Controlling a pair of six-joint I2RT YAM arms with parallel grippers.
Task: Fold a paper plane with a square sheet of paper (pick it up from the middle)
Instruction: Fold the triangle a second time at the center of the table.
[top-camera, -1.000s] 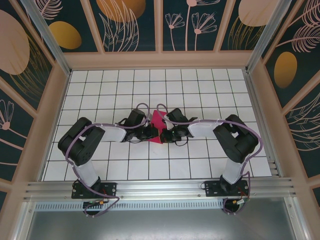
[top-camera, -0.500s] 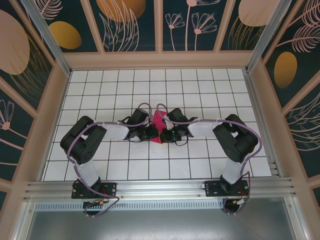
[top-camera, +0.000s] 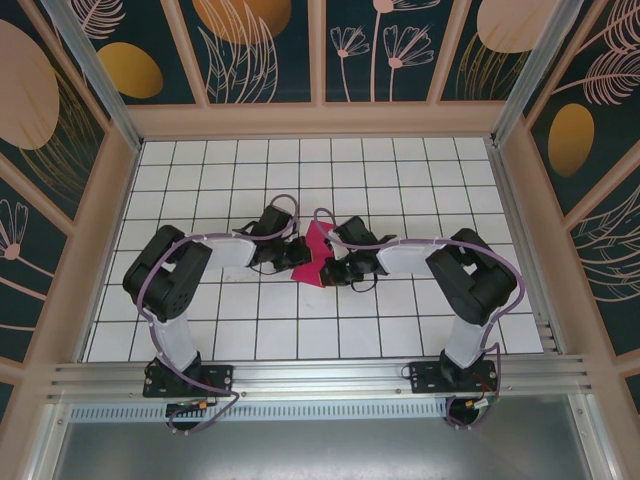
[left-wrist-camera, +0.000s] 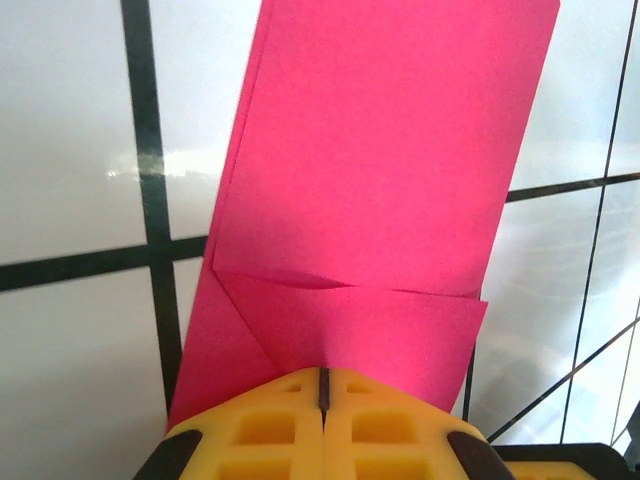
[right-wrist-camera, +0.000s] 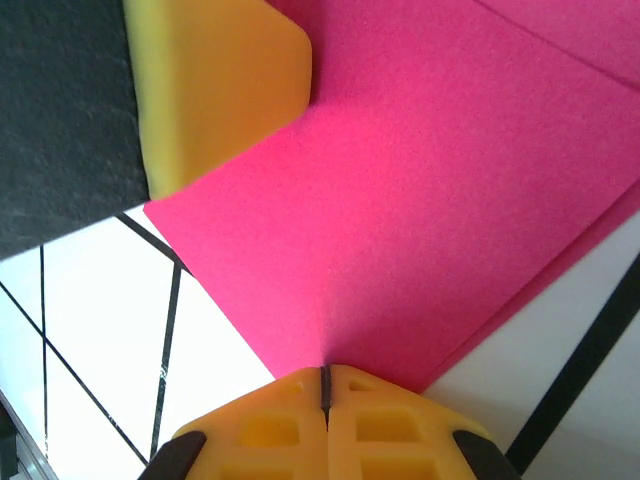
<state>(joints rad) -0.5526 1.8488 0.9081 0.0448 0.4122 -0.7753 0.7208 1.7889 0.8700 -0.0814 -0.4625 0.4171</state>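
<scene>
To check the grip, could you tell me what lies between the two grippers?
The pink paper, pinched by left gripper and right gripper; top view shows it.

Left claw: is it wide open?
No, in the left wrist view the left claw is squeezed shut, with the edge of the pink paper pinched between its yellow tips.

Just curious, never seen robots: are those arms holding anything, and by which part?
Both hold the folded pink paper: the left fingers pinch an end edge, the right fingers a corner.
</scene>
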